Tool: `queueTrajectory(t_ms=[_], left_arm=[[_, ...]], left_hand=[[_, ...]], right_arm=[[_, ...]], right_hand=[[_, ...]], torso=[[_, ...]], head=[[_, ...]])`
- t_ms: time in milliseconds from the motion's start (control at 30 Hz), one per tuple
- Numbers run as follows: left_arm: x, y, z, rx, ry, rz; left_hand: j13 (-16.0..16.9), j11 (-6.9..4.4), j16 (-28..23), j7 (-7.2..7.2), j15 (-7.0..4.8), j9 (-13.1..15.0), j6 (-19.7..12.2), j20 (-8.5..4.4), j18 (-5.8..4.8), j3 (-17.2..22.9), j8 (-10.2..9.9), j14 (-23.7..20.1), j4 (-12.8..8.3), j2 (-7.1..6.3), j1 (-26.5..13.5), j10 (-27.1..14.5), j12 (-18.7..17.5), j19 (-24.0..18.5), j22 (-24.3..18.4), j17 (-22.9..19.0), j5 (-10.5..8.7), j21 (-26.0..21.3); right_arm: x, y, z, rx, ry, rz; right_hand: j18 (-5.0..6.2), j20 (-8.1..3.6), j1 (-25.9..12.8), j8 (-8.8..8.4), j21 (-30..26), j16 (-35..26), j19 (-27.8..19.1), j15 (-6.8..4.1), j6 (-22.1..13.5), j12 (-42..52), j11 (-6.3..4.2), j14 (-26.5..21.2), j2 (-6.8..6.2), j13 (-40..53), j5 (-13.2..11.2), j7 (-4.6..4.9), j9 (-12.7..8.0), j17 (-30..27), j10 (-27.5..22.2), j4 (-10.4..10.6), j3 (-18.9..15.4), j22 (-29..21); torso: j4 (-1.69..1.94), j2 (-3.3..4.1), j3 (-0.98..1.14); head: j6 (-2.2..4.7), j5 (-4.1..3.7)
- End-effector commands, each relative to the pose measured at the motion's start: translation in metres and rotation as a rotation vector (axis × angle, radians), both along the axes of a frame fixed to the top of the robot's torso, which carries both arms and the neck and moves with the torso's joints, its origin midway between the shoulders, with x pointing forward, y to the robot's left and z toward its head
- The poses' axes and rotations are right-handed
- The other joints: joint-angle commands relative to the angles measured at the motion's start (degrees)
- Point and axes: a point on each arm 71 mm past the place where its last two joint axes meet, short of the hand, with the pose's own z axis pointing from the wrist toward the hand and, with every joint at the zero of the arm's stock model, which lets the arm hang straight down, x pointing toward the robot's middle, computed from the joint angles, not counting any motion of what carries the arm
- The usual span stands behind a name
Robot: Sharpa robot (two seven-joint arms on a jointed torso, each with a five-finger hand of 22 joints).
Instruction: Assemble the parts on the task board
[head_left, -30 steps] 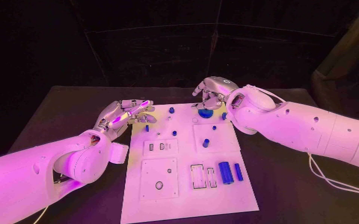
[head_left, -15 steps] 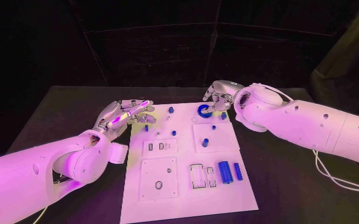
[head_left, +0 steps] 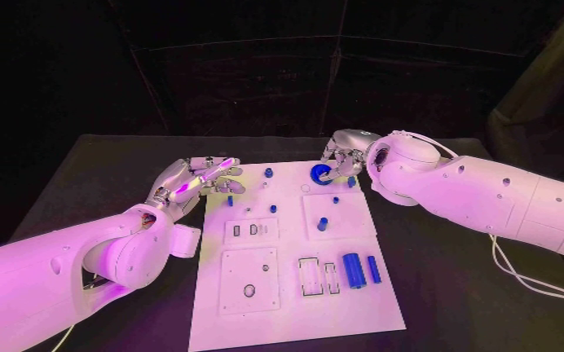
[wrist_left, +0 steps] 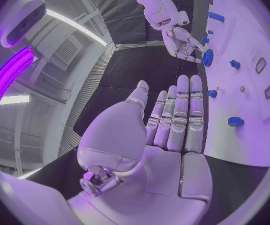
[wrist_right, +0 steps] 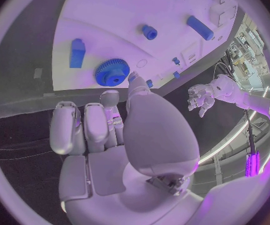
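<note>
Blue gear (head_left: 319, 175) sits at the board's (head_left: 294, 303) twelve o'clock edge. My right robot hand (head_left: 345, 155) reaches over it, partly curled and empty; left robot hand (head_left: 200, 176) also empty. A glancing touch could knock it off.

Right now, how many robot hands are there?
2. The left silver many-fingered hand hovers by the white task board's far left corner; the right hand at its far right, by the blue gear.

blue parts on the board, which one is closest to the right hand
The blue gear, at the board's far right corner, right at the right hand's fingertips. It alone is toothed and round; the others are small pegs and blocks.
</note>
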Motion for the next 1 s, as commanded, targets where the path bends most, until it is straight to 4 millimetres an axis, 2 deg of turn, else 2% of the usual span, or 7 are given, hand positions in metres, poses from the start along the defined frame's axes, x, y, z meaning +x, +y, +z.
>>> queueTrajectory(t_ms=[33,367,533,733,800,833,1000], left_arm=[[-0.0002,-0.0016,0.0011,-0.004,-0.004,-0.015],[-0.0001,-0.002,0.0009,-0.005,-0.003,-0.016],[0.0,-0.0016,0.0009,-0.004,-0.003,-0.015],[0.0,-0.0009,0.0008,-0.003,-0.002,-0.014],[0.0,-0.0007,0.0008,-0.003,-0.002,-0.014],[0.0,-0.0006,0.0008,-0.003,-0.002,-0.014],[0.0,-0.0006,0.0007,-0.003,-0.001,-0.015]], left_hand=[[-0.1,0.16,-0.4,0.02,0.21,-0.1,0.4,0.15,0.71,0.0,-0.3,0.2,-0.4,0.2,0.3,0.2,-0.4,0.4,-0.1,0.1,-0.07,-0.3],[-0.1,0.16,-0.4,0.02,0.21,-0.1,0.4,0.15,0.71,0.0,-0.3,0.2,-0.4,0.2,0.3,0.2,-0.4,0.4,-0.1,0.1,-0.07,-0.3],[-0.1,0.16,-0.4,0.02,0.21,-0.1,0.4,0.15,0.71,0.0,-0.3,0.2,-0.4,0.2,0.3,0.2,-0.4,0.4,-0.1,0.1,-0.07,-0.3],[-0.1,0.16,-0.4,0.02,0.21,-0.1,0.4,0.15,0.71,0.0,-0.3,0.2,-0.4,0.2,0.3,0.2,-0.4,0.4,-0.1,0.1,-0.07,-0.3],[-0.1,0.16,-0.4,0.02,0.21,-0.1,0.4,0.15,0.71,0.0,-0.3,0.2,-0.4,0.2,0.3,0.2,-0.4,0.4,-0.1,0.1,-0.07,-0.3],[-0.1,0.16,-0.4,0.02,0.21,-0.1,0.4,0.15,0.71,0.0,-0.3,0.2,-0.4,0.2,0.3,0.2,-0.4,0.4,-0.1,0.1,-0.07,-0.3],[-0.1,0.14,-0.5,0.0,0.2,-0.1,0.4,0.16,0.71,0.0,-0.4,0.2,-0.6,0.24,0.3,0.3,-0.5,0.4,-0.1,0.1,-0.07,-0.3]], right_arm=[[0.0015,0.0017,-0.0005,-0.032,0.009,0.004],[0.0074,0.0054,-0.0036,-0.039,0.015,0.0],[0.0086,0.0048,-0.0049,-0.056,0.02,-0.002],[0.0084,0.0037,-0.0059,-0.07,0.03,0.0],[0.0082,0.004,-0.0062,-0.074,0.034,0.002],[0.008,0.0043,-0.0063,-0.074,0.035,0.003],[0.0076,0.0053,-0.0063,-0.075,0.036,0.007]], right_hand=[[-0.32,-0.16,0.6,0.25,0.3,0.3,0.4,0.36,-0.4,0.6,-0.02,0.8,-0.02,0.6,0.4,0.0,0.0,0.1,0.5,0.0,0.3,0.1],[-0.42,-0.23,2.3,0.65,0.6,0.7,0.7,0.26,0.2,2.7,-0.16,0.9,1.76,3.1,0.5,-0.15,0.1,0.6,0.9,-0.9,1.0,0.8],[-0.48,-0.34,3.5,0.94,0.7,0.8,0.9,0.15,0.7,3.8,-0.28,0.8,2.6,4.5,-2.6,-0.27,0.1,0.6,1.1,-1.9,2.0,1.1],[-0.53,-0.35,3.6,1.04,0.8,0.8,1.0,0.14,0.8,4.6,-0.3,0.8,2.45,5.4,-3.0,-0.3,0.2,0.5,1.5,-2.0,2.1,1.3],[-0.53,-0.32,3.2,1.19,0.8,7.8,1.0,0.2,1.2,4.8,-0.3,3.3,2.12,5.7,-3.0,-0.34,0.2,15.3,1.5,-2.0,2.3,1.4],[-0.54,-0.28,2.9,1.2,0.8,9.4,1.0,0.28,1.2,4.9,-0.28,3.8,1.92,5.9,-3.0,-0.31,0.1,18.7,1.5,-1.9,2.5,1.4],[-0.55,-0.12,2.1,1.16,0.9,10.4,1.0,0.43,1.2,4.8,-0.16,3.8,1.2,6.1,-2.6,-0.25,0.0,20.5,1.3,-1.5,2.9,1.5]], torso=[[-0.02,-0.02,0.04],[-0.02,0.02,0.02],[0.02,-0.01,-0.01],[-0.07,-0.03,0.02],[-0.09,-0.02,0.02],[-0.09,-0.01,0.02],[-0.06,-0.01,0.04]], head=[[-0.03,-0.03],[-0.08,-0.12],[-0.27,-0.23],[-0.37,-0.02],[-0.39,-0.04],[-0.41,-0.06],[-0.41,-0.14]])
